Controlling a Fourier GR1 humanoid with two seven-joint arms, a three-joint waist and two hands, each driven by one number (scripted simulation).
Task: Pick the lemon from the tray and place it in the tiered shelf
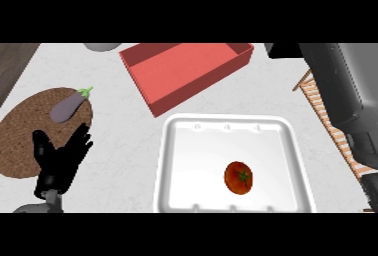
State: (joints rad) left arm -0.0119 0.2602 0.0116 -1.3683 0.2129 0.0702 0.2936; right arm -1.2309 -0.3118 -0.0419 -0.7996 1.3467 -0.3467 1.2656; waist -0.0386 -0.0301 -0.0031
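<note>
Item 1, tray [171, 165]: white, holding only 1 red tomato [238, 177] in its near right part, long axis running toward and away from me; I see no lemon on it. Item 2, my left hand [60, 156]: open, fingers up, holding nothing, resting over the round brown mat [29, 127] well left of the tray. Item 3, my right forearm [347, 95]: at the right edge over the wooden rack [328, 120], hand not in view, likely nearer.
</note>
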